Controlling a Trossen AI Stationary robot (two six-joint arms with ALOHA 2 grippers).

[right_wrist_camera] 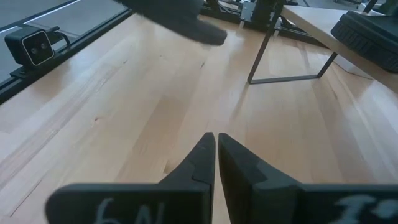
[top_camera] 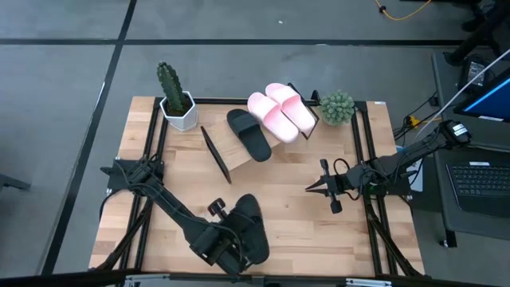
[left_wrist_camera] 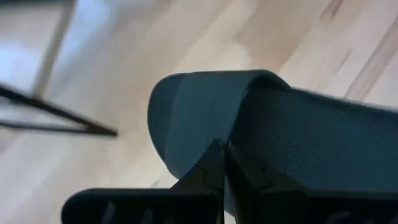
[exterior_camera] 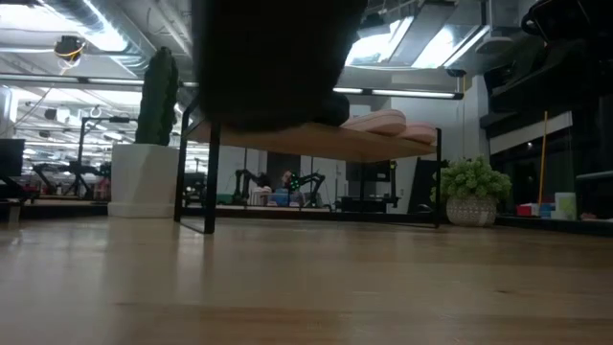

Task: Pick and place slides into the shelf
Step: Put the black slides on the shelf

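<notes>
Jaws on the left gripper (left_wrist_camera: 219, 163) are pinched onto the last black slide (top_camera: 249, 227), gripping its edge near the front of the tabletop (top_camera: 303, 231). In the low view it hangs clear of the wood, so it looks lifted for the carry to the shelf (top_camera: 227, 147). Right gripper (top_camera: 312, 188) waits mid-tabletop on the right side, jaws closed, nothing in them.

Shelf sits at the back, betw. the cactus pot (top_camera: 178, 112) and the small green plant (top_camera: 338, 108). Its light-wood board is slanted on a thin black wire frame, prob. so soles rest flat against it. Already on it: one black slide (top_camera: 249, 134), and beside that both pink slides (top_camera: 280, 113), side by side.

Held slide: matte black, wide strap w/ fine ribbed texture, rounded smooth edge. Pink pair looks soft, foam-like, rounded.
</notes>
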